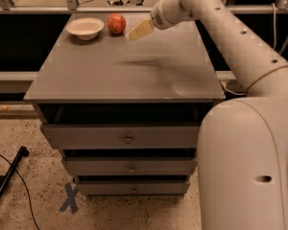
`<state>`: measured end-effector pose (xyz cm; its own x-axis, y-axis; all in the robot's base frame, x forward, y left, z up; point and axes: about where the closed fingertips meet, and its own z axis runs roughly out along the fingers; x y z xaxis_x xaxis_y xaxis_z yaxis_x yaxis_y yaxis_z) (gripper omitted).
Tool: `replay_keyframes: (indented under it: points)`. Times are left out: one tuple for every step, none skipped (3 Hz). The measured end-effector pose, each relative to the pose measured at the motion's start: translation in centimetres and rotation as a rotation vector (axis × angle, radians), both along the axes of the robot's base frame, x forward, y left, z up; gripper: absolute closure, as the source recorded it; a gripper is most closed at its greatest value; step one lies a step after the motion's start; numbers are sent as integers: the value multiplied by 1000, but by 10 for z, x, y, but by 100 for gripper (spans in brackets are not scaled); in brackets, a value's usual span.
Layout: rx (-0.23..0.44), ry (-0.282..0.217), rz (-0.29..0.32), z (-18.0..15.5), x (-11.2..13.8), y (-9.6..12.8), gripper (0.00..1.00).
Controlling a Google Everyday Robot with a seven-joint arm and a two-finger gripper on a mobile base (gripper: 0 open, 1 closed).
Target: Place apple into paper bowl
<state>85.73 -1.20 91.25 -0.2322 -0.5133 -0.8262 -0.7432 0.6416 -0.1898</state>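
While hovering with gripper (140,29) just right of apple (116,23), over cabinet top (125,71), barely begun. Cannot tell if fingers spread or pressed together. Left to do: grasp apple from beside empty bowl (85,28), lift, set inside.

Our pale tan hand (133,34) sits at the far side of the scene, a little left of the middle, and points down and to the left. Behind it our rounded white wrist (169,12) joins the long white arm (233,37), which slopes from the far middle down towards the near right. There it meets our big smooth white body (245,166), which fills the near right corner.
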Motion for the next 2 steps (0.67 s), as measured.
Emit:
replay_keyframes:
  points:
    - [112,-43,-33,-4,28,24,0]
    - [181,-56,-23,-11,46,56,0]
